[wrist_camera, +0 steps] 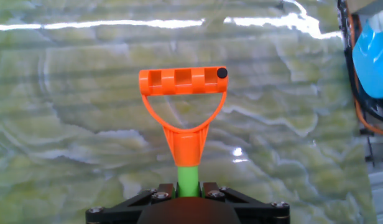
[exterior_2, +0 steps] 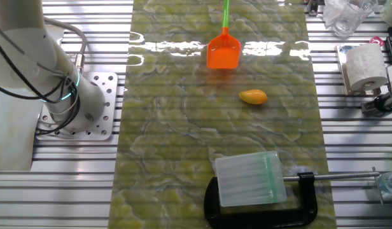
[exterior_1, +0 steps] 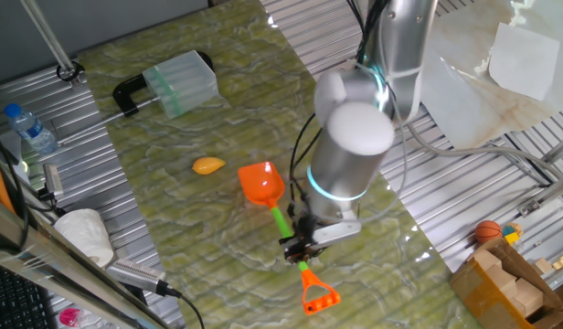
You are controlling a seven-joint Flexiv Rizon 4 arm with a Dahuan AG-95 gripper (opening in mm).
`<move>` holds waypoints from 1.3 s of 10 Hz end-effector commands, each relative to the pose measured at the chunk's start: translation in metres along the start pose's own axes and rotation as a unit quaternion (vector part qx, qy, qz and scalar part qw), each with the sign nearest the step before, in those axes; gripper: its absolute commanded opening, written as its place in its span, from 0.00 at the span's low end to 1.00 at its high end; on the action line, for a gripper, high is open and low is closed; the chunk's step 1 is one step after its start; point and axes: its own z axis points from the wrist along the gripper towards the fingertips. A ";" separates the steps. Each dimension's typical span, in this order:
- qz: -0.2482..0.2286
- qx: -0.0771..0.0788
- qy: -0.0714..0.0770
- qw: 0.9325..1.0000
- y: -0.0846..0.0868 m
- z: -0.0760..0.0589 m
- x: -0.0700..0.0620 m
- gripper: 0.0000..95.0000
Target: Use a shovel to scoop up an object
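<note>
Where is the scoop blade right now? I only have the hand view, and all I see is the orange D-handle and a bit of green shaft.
Observer: The shovel has its blade on the green mat, pointing toward the object.
Operator: Are they touching?
Observer: No, there is bare mat between the blade and the lump in both fixed views.
Operator: Where does the gripper hold it?
Observer: The gripper is closed on the green shaft near the D-handle end.
Operator: Anything beyond the lump?
Observer: A black clamp holding a clear box, well past it.
</note>
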 end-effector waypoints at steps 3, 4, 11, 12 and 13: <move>0.004 -0.005 -0.024 1.000 -0.025 0.023 0.019 0.00; -0.005 -0.004 -0.040 0.999 -0.028 0.027 0.022 0.00; -0.074 0.006 -0.051 0.996 -0.015 0.012 0.010 0.00; -0.090 0.006 -0.051 0.995 -0.014 0.012 0.010 0.00; -0.089 0.005 -0.052 0.995 -0.014 0.011 0.010 0.00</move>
